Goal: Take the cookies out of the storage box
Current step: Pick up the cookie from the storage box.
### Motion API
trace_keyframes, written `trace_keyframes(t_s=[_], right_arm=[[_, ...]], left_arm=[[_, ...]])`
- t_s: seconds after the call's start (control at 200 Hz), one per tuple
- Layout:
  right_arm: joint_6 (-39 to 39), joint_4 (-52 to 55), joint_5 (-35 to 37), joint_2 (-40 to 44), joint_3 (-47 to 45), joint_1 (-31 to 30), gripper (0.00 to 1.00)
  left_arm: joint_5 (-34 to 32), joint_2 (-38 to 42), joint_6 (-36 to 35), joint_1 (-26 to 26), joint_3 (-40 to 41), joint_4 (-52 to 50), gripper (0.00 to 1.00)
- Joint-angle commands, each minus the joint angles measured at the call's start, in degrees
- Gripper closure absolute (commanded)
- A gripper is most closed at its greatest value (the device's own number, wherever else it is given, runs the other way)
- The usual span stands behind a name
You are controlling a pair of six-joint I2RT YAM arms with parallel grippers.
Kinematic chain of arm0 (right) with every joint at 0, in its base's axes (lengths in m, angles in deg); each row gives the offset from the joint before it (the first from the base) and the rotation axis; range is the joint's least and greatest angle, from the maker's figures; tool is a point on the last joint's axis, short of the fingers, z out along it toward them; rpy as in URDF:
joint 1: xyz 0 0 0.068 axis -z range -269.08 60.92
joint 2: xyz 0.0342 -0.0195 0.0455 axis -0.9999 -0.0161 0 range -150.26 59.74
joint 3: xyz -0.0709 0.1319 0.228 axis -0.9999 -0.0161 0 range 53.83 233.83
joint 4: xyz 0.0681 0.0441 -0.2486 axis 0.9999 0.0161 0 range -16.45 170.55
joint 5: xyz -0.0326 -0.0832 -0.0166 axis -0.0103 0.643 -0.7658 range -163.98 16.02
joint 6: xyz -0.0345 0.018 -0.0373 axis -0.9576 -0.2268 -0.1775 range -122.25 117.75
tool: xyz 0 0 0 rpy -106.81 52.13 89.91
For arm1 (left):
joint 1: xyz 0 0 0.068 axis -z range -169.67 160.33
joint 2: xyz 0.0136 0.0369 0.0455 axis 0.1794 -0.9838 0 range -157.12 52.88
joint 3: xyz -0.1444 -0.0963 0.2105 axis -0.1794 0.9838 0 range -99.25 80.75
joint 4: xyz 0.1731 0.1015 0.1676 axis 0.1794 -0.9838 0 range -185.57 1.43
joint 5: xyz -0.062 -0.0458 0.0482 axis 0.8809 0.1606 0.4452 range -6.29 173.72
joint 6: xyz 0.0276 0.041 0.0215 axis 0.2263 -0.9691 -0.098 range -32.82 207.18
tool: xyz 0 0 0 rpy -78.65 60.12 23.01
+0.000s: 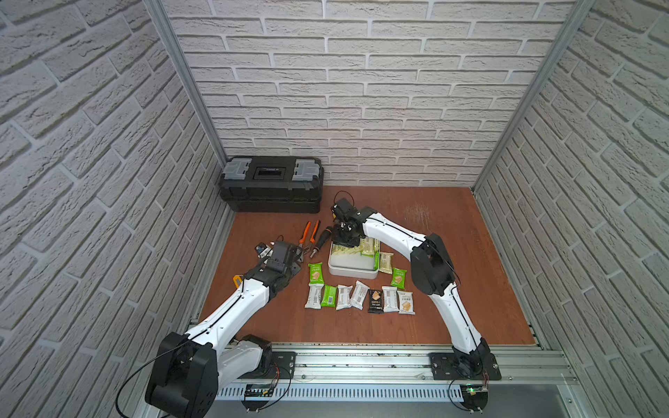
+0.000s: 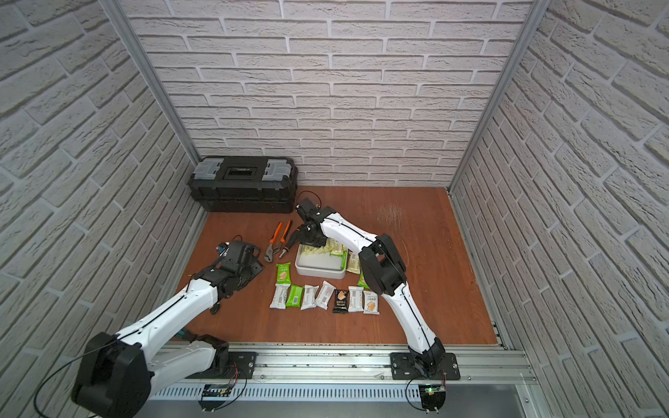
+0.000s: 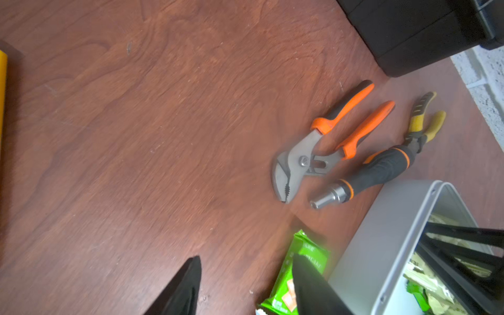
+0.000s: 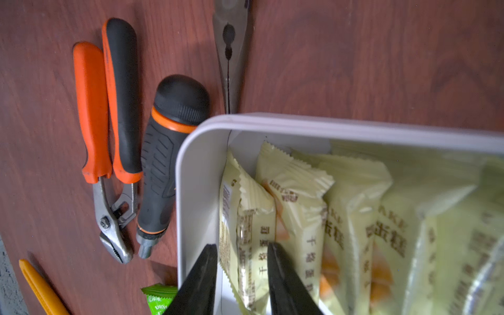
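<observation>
Bright, even light fills both top views, with soft shadows on the tabletop (image 1: 416, 315). The brick walls (image 1: 362, 90) curve near the edges. Close cookies (image 4: 409, 231) look blurry in the right wrist view.

The storage box (image 1: 353, 273) was white. The cookies (image 4: 300, 196) standing in it were pale yellow with brown lettering and orange patches. On the reddish-brown wood-grain table (image 1: 325, 325) lay white packets (image 1: 313, 296), bright green packets (image 1: 315, 272) and one black packet (image 1: 375, 301). The groove-joint pliers (image 4: 92, 114) had orange-and-black handles. The screwdriver handle (image 4: 163, 163) was black with orange rings. The toolbox (image 1: 271, 191) was black with grey latches. The walls (image 1: 362, 90) were white with a brick pattern.
</observation>
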Motion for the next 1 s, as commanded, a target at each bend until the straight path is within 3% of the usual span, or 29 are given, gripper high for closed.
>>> trace_keyframes(t_s=[0.0, 0.24, 0.62, 0.995], right_arm=[[-0.5, 2.2, 2.5, -0.2, 0.9, 0.0, 0.64], [-0.6, 2.0, 1.0, -1.9, 1.4, 0.1, 0.70], [-0.9, 1.3, 0.0, -2.0, 1.3, 0.0, 0.98], [-1.0, -2.1, -0.5, 6.7, -4.2, 0.0, 0.98]], left_arm=[[-0.1, 0.3, -0.8, -0.4, -0.4, 1.1, 0.41], [-0.1, -0.5, -1.2, -0.5, -1.4, 1.0, 0.41], [0.4, -0.1, -0.7, -0.6, -0.9, 0.9, 0.42], [0.5, 0.4, -0.9, -0.6, -0.8, 0.2, 0.42]])
